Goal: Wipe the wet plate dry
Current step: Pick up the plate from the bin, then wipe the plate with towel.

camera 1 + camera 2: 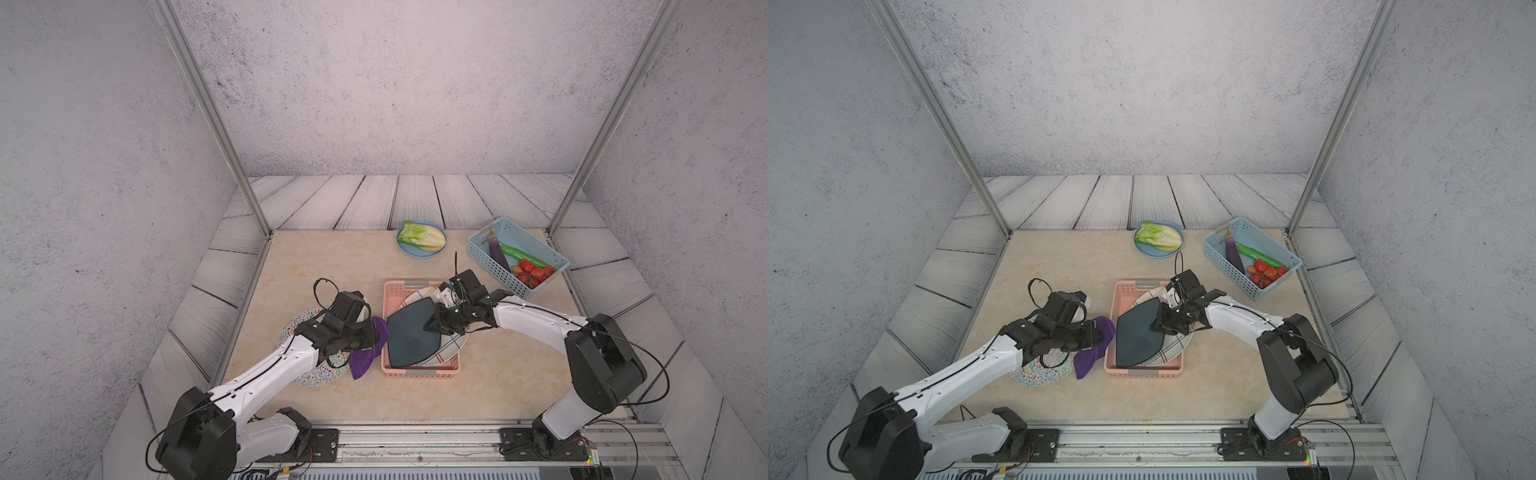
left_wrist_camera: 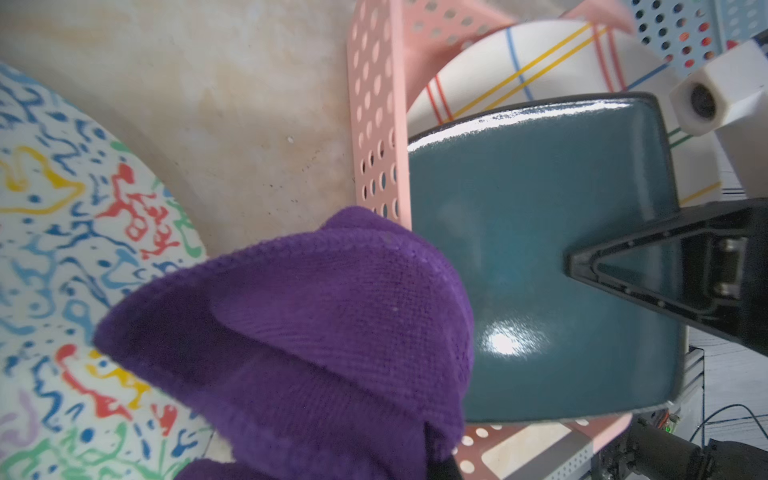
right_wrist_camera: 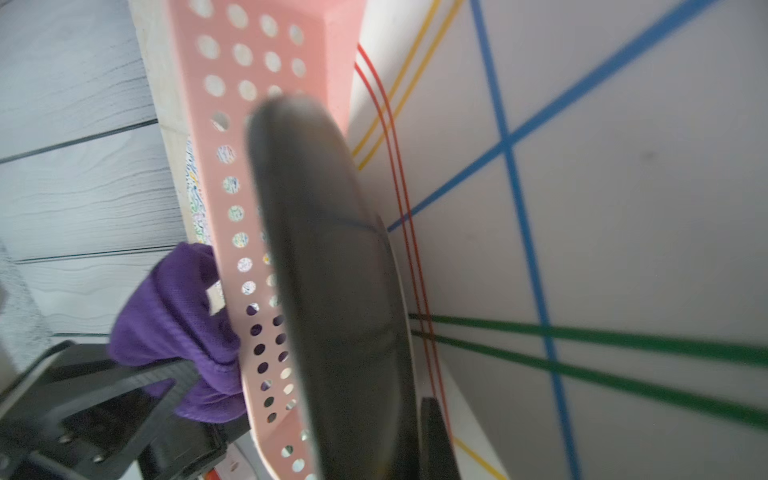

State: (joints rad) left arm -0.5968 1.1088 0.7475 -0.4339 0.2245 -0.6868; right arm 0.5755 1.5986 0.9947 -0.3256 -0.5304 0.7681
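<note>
A patterned plate [image 1: 311,376] is seen on the worktop [image 1: 332,266], under the left arm and just behind the left pincer [image 1: 371,337]. This pincer is closed on a purple cloth [image 1: 360,365], which is bunched at its tip and droops beside the pink basket [image 1: 419,371]. The cloth is brought up close to the dark plate [image 1: 409,340]; whether the two touch cannot be told. The dark plate is clamped at its rim by the closed right pincer [image 1: 433,326] and is held tilted over a striped plate [image 1: 452,347] lying in the pink basket. Beyond the right pincer, well apart, a lettuce [image 1: 422,237] is laid on a blue plate [image 1: 409,252]. To the right of this pincer, vegetables are held in a blue basket [image 1: 490,258].
</note>
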